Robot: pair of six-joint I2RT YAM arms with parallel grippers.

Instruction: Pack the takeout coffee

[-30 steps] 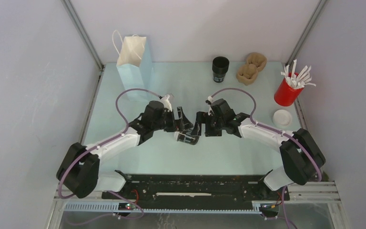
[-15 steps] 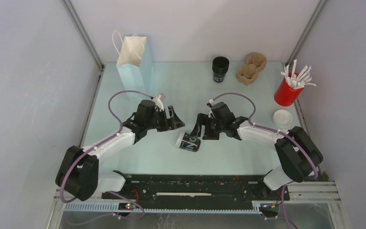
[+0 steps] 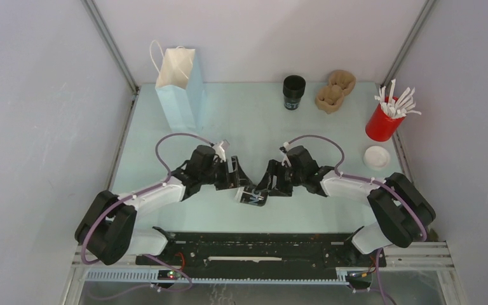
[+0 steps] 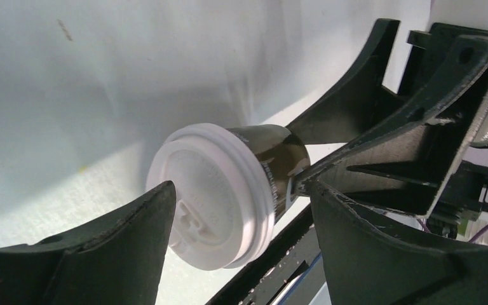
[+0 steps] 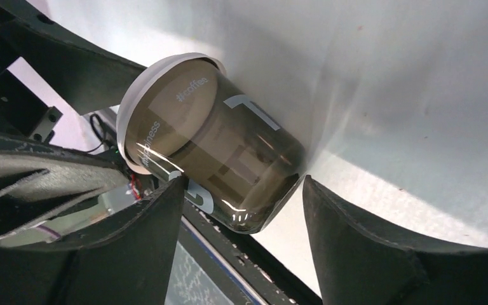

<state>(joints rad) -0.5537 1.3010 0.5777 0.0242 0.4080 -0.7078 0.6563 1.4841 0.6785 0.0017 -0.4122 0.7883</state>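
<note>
The takeout coffee point(image 3: 252, 196), a black cup with a white domed lid, lies on its side on the table between my two grippers. My left gripper point(image 3: 239, 182) is open, with its jaws on either side of the lid end. In the left wrist view the white lid point(image 4: 210, 194) faces the camera between the fingers of the left gripper point(image 4: 240, 190). My right gripper point(image 3: 269, 185) is open around the cup's base end. In the right wrist view the cup's printed side point(image 5: 222, 146) lies between the spread fingers of the right gripper point(image 5: 243, 184).
A light blue paper bag point(image 3: 179, 89) stands upright at the back left. A lidless black cup point(image 3: 293, 92) and brown cup carriers point(image 3: 335, 91) sit at the back. A red cup of white sticks point(image 3: 384, 119) and a loose white lid point(image 3: 376, 156) are at the right.
Both grippers have come in on the lying cup over the last half second, lower and closer, around its two ends. The cup has shifted slightly toward the near edge.
</note>
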